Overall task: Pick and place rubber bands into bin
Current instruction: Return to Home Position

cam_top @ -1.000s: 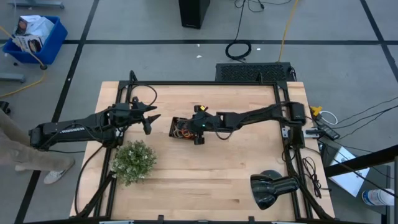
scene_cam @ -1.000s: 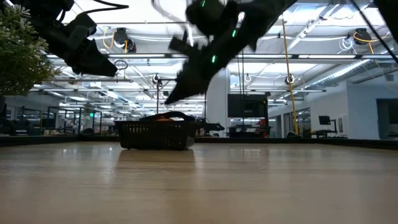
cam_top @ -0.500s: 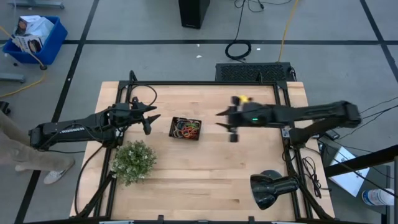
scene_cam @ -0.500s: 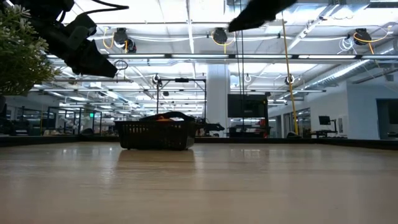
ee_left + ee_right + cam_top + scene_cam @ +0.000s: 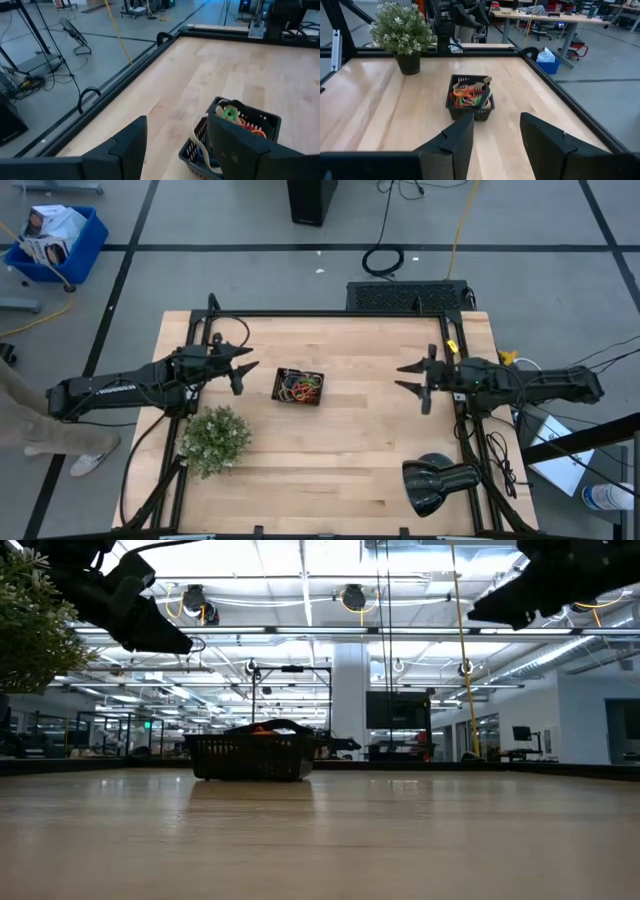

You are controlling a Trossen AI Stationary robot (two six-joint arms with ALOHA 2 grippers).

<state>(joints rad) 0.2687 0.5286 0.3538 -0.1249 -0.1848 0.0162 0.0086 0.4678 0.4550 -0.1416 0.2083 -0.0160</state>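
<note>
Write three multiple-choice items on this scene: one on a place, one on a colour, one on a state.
1. Where is the bin?
A. Held aloft by one arm
B. On the table, between the left end effector and the right end effector
C. Stacked on another bin

2. What colour is the bin?
A. Black
B. White
C. Yellow

3. How is the right end effector?
A. Shut on the bin's rim
B. Shut and empty
C. Open, holding nothing

Key:
1 B, the bin sits flat on the wood with the bands inside and an arm on either side.
2 A, its mesh walls are black in every view.
3 C, its fingers are spread with only bare table between them.
</note>
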